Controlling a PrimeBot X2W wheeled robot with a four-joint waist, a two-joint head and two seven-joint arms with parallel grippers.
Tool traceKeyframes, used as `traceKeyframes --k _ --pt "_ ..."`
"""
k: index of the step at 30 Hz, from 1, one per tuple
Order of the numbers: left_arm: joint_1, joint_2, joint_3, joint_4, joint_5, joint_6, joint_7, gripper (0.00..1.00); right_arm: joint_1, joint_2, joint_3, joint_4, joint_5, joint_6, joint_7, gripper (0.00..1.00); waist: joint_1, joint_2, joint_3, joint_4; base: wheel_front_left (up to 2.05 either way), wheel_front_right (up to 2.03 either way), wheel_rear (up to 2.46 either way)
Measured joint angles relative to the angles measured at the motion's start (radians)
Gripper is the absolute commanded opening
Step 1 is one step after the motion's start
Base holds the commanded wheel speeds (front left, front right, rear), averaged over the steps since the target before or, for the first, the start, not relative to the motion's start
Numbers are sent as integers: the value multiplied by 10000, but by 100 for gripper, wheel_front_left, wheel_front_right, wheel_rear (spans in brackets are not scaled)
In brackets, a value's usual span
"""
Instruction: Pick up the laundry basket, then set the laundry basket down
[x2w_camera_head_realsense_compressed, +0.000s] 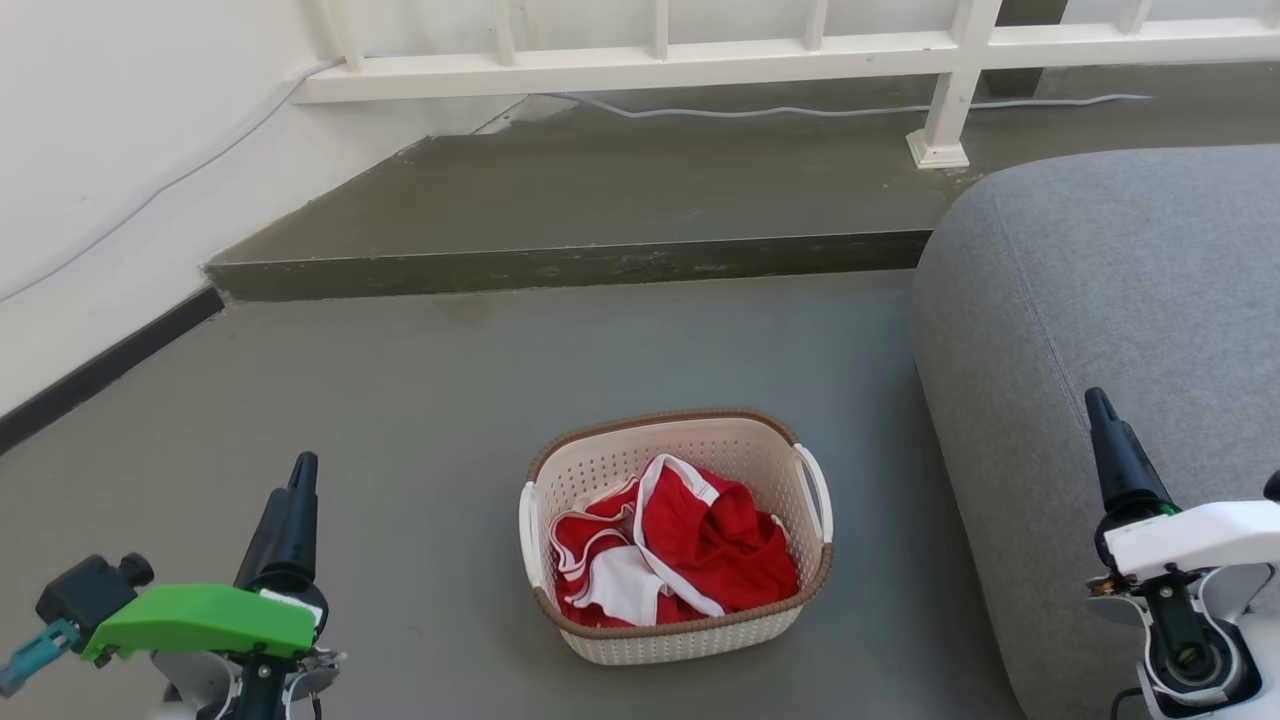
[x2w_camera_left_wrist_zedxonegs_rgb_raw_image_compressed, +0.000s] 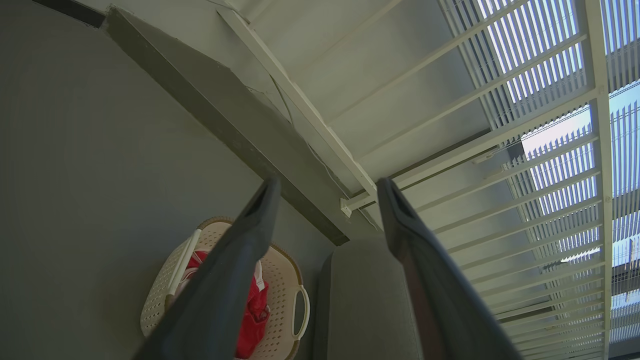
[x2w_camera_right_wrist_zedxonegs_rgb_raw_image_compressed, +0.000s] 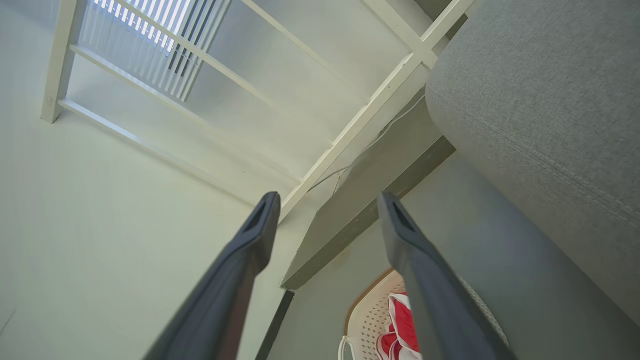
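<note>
The laundry basket (x2w_camera_head_realsense_compressed: 690, 635) sits on the floor (x2w_camera_head_realsense_compressed: 400, 400) at lower centre, with red clothes (x2w_camera_head_realsense_compressed: 710, 540) inside. We judge the task not yet begun: lifting and setting down both remain. At lower left the left gripper (x2w_camera_head_realsense_compressed: 303, 470), and at lower right the right gripper (x2w_camera_head_realsense_compressed: 1098, 400), hold their fingers apart, empty and well apart from the basket.

Holds the left tool (x2w_camera_head_realsense_compressed: 300, 478), two long dark tapered fingers, low and pointing up and away, leaning slightly inward, fingers (x2w_camera_left_wrist_zedxonegs_rgb_raw_image_compressed: 240, 250) parted with a wide gap in the left wrist view. Carries a bright green plastic cover (x2w_camera_head_realsense_compressed: 205, 620) just behind that tool, with a small black camera block (x2w_camera_head_realsense_compressed: 92, 588) and a teal clip (x2w_camera_head_realsense_compressed: 35, 655) beside the cover. Holds the right tool (x2w_camera_head_realsense_compressed: 1100, 410), the same dark pair, likewise raised and leaning slightly inward, fingers (x2w_camera_right_wrist_zedxonegs_rgb_raw_image_compressed: 235, 280) spread just as wide. Shows a white moulded wrist housing (x2w_camera_head_realsense_compressed: 1200, 535) directly behind that tool.
</note>
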Motion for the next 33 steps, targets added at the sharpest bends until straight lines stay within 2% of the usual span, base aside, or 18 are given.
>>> traceKeyframes --k 11,17,33 --pt "-151 288 -589 -318 2422 545 -341 100 1 -242 729 -163 -1977 -495 -387 100 0 0 -57 46 0 0 0" --pt "-146 313 -941 -339 3567 842 -531 100 19 -316 1089 -136 -2846 -610 -589 100 0 0 -79 66 0 0 0" --pt "-102 330 -1574 -410 5983 1406 -1043 100 63 -535 1820 98 -5072 -1037 -1118 100 0 0 -170 130 0 0 0"
